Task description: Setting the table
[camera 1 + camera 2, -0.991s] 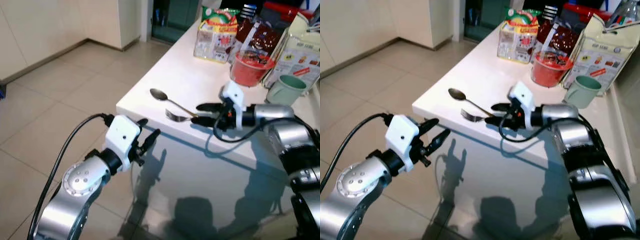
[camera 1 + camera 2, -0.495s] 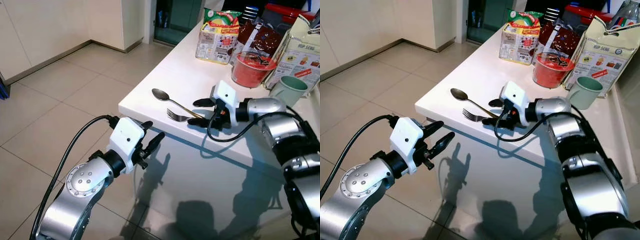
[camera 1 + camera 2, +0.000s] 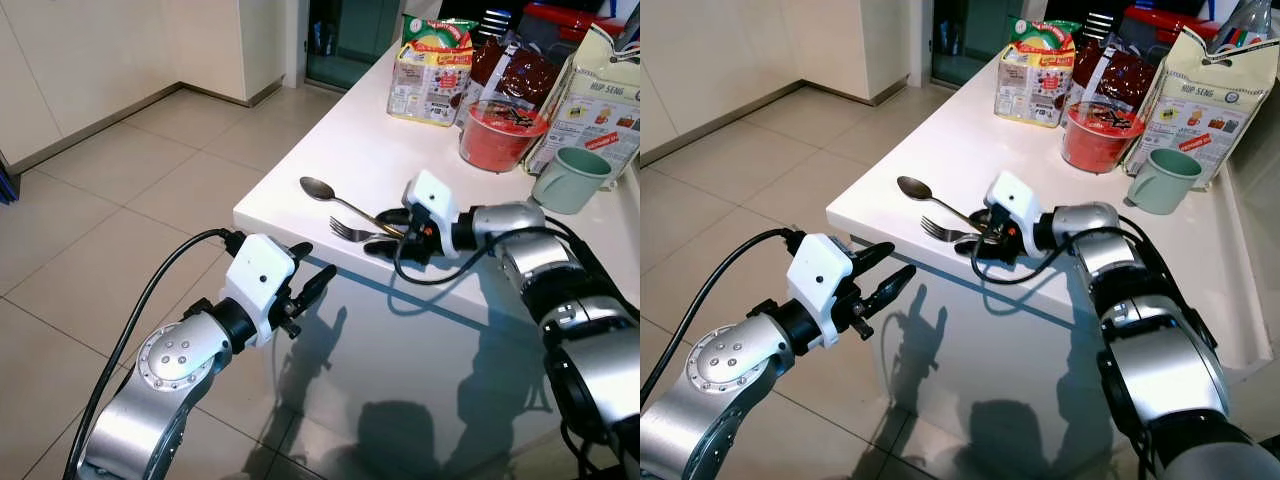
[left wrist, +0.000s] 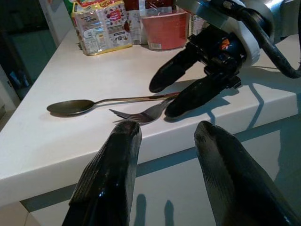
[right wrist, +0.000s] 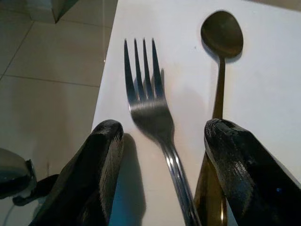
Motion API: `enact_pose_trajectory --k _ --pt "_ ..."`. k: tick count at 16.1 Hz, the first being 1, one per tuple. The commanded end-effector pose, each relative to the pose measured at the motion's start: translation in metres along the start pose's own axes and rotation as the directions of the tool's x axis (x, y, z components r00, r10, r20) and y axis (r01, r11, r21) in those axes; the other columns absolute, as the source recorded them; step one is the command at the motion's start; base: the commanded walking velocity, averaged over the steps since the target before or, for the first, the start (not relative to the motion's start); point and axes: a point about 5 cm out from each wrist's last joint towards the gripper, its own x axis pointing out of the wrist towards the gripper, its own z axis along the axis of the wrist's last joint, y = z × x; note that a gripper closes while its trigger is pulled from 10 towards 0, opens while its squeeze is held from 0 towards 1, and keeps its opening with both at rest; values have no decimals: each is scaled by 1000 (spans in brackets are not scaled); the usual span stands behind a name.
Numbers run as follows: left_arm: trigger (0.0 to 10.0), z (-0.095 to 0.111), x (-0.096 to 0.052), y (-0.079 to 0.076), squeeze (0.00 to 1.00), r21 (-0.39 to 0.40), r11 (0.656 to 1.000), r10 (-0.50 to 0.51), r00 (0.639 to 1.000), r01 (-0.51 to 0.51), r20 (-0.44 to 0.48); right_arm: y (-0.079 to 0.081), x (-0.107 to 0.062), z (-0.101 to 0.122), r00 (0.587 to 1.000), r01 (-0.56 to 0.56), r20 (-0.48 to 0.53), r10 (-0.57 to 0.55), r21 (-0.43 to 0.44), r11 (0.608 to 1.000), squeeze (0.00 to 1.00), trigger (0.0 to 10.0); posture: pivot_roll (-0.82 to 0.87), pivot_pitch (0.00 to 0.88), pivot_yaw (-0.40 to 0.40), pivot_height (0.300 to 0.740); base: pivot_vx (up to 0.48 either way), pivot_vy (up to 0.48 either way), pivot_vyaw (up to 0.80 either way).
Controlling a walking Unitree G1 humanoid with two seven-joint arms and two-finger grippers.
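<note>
White table | fork handle between right gripper spread fingers; ungrasped

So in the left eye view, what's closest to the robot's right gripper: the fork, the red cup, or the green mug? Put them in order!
From the right gripper:
1. Fork, between its open fingers at the table's front edge.
2. Red cup, farther back on the table.
3. Green mug, toward the right side. It looks slightly farther than the cup, but that's close.

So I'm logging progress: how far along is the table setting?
Early. The fork and spoon lie at the table corner. In hand: the right gripper, jaws open, straddles the fork handle. Left gripper waits off the edge. Grasping and placing remain.
</note>
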Motion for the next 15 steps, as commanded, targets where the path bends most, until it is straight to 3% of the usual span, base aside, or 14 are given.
enact_pose_trajectory --k 1,3,6,9,15 --pt "10000 2 3 -2 0 2 1000 -24 1000 24 9 -2 0 2 1000 7 -11 -7 -12 1000 0 2784 110 0 -56 740 0 0 0" --pt "10000 2 3 -1 0 4 1000 -23 1000 23 9 -2 3 1 999 13 -30 -14 -21 1000 0 3059 110 0 -60 740 0 0 0" --pt "10000 2 3 -2 0 1 1000 -23 1000 23 9 -3 3 2 998 1 -67 -4 -42 999 0 2235 111 0 -64 740 0 0 0" --pt "10000 2 2 -2 0 0 1000 -25 1000 25 8 -6 0 4 995 5 -101 -12 -69 998 0 2510 113 0 -65 740 0 0 0" --pt "10000 1 0 -6 0 -8 999 -52 999 52 3 -6 -8 -6 976 -51 -216 27 -107 993 0 4196 115 0 -66 740 0 0 0"
